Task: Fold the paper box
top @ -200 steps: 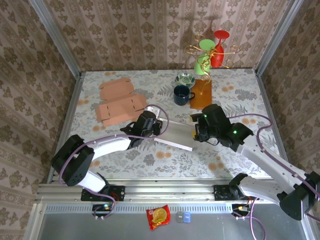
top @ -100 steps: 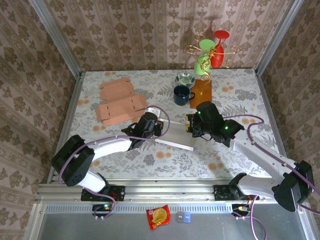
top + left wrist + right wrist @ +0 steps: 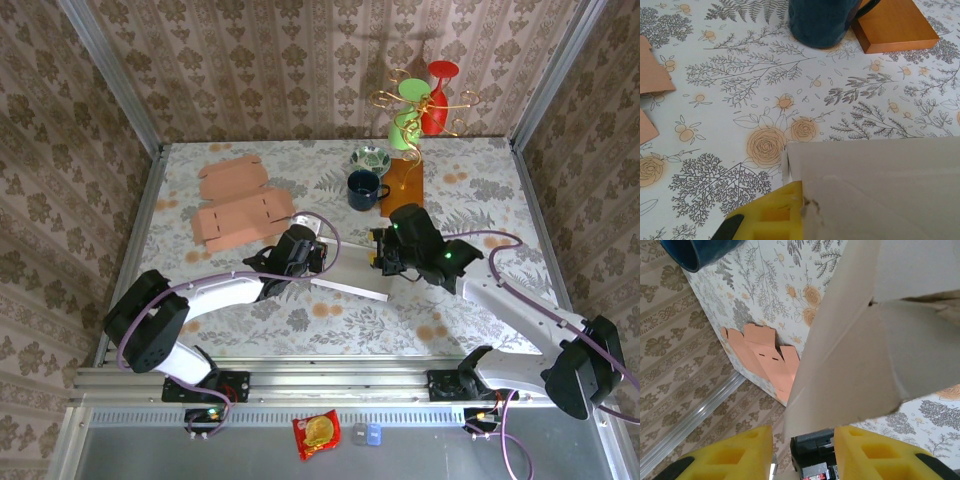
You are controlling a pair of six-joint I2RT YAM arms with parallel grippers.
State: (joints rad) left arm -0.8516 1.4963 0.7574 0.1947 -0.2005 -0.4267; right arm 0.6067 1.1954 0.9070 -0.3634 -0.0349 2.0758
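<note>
Looking down on a flowered table [image 3: 480,190] with a white paper box [image 3: 350,278] near its middle, not yet folded up, one panel tilted off the surface. Flanked by the left gripper [image 3: 308,252] at its left end and the right gripper [image 3: 384,256] at its right end.

Seen from the left wrist: one yellow finger [image 3: 771,216] touching the paper's corner, the other hidden behind the sheet, the paper clamped between them.

Seen from the right wrist: two yellow fingers [image 3: 725,455] partly open, a paper flap rising between them.

Beyond the box, a dark blue mug [image 3: 365,190], a small bowl [image 3: 371,158] and an orange wooden block [image 3: 403,185]. Well apart at far left, flat orange cardboard [image 3: 240,208].
</note>
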